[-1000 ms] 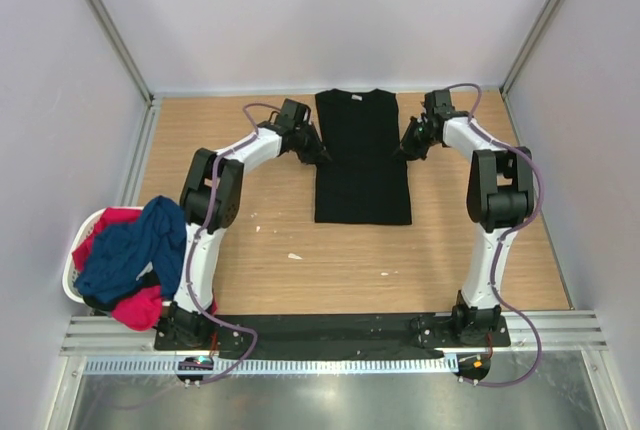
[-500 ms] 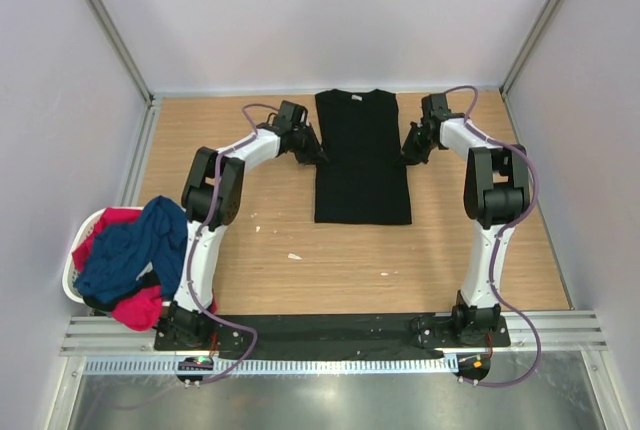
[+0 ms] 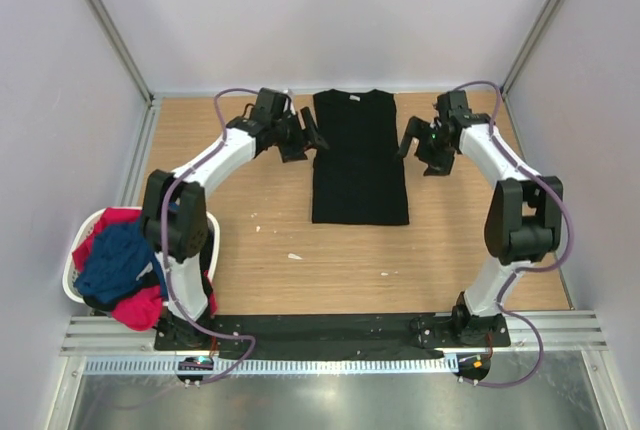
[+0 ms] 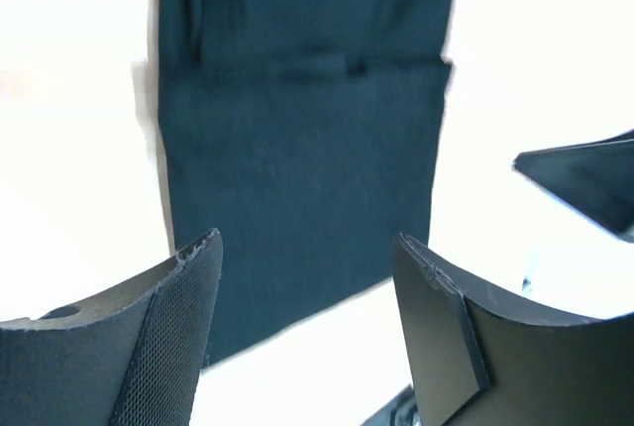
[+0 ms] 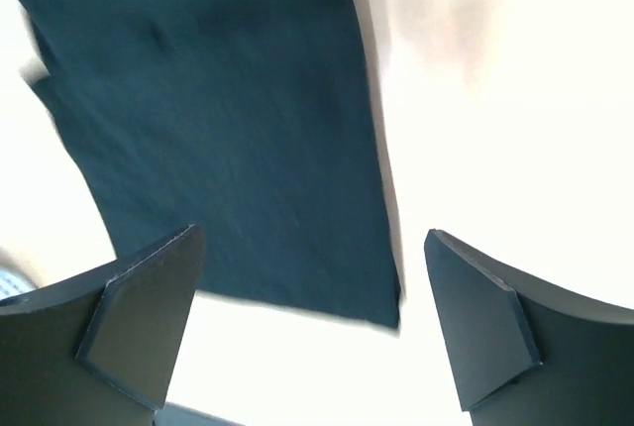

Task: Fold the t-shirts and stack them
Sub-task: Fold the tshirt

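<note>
A black t-shirt [image 3: 360, 155] lies flat at the back middle of the table, folded into a narrow upright strip with its collar at the far end. My left gripper [image 3: 314, 136] hovers open just off the shirt's left edge, holding nothing. My right gripper [image 3: 414, 146] hovers open off its right edge, also holding nothing. In the left wrist view the dark shirt [image 4: 297, 149] lies beyond my left gripper [image 4: 307, 240]. The right wrist view shows a corner of the shirt [image 5: 218, 119] beyond my right gripper [image 5: 312, 236]. A navy t-shirt [image 3: 120, 255] and a red-pink t-shirt [image 3: 135, 308] are heaped in the basket.
A white laundry basket [image 3: 70, 285] sits at the table's left edge beside the left arm's base. Small white scraps [image 3: 294, 256] lie on the wooden table [image 3: 340, 270] in front of the shirt. Walls stand close on three sides.
Both grippers went from shut at the shirt's side edges to open and drew slightly back from it. The left arm's elbow swung out to the left.
</note>
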